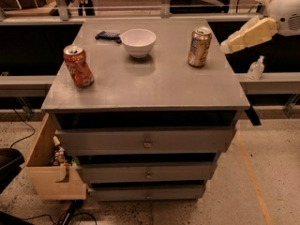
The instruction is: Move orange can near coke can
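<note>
While a white bowl (138, 41) and a dark flat gadget (108, 35) sit between the 2 cans, orange can (199, 47) back-right, coke can (78, 66) front-left, the hand (228, 45) hangs past the desk (159, 90) edge near the orange can, gripper open and empty, 3 drawers (147, 142) below.

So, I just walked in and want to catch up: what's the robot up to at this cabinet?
The robot's hand hangs in the air off the right edge of the grey cabinet top, close to the orange can but not touching it. It holds nothing. That can stands upright near the back right. The coke can stands upright at the left edge, well apart from it, with a white bowl between them toward the back. The hand has already moved.
</note>
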`<state>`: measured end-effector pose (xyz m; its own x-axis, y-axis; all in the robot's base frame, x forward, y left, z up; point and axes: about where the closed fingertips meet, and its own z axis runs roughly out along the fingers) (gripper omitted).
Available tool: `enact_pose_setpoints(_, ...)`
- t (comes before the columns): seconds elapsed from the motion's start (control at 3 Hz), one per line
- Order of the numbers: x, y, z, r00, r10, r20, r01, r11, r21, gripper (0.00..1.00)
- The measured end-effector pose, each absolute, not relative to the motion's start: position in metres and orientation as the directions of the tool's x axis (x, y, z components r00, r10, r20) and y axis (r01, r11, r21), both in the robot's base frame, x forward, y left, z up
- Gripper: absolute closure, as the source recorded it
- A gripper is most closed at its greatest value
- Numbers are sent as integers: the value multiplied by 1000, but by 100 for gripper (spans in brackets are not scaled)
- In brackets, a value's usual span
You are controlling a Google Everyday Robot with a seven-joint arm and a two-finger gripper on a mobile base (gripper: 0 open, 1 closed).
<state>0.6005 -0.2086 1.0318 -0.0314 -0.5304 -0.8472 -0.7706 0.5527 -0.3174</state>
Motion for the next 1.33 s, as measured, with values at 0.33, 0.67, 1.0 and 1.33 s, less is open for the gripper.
enact_pose_setpoints(0.33, 623, -202, 1034, -18, -418, -908, -771, 585, -253, 0)
enact_pose_setpoints(0.67, 624, -202, 1033, -19, -411, -911, -772, 585, -247, 0)
enact_pose_setpoints(1.0, 627, -189, 1015, -13, -356, -934, -775, 594, -216, 0)
enact_pose_setpoints(1.33, 642, -176, 987, -12, -303, -953, -773, 607, -183, 0)
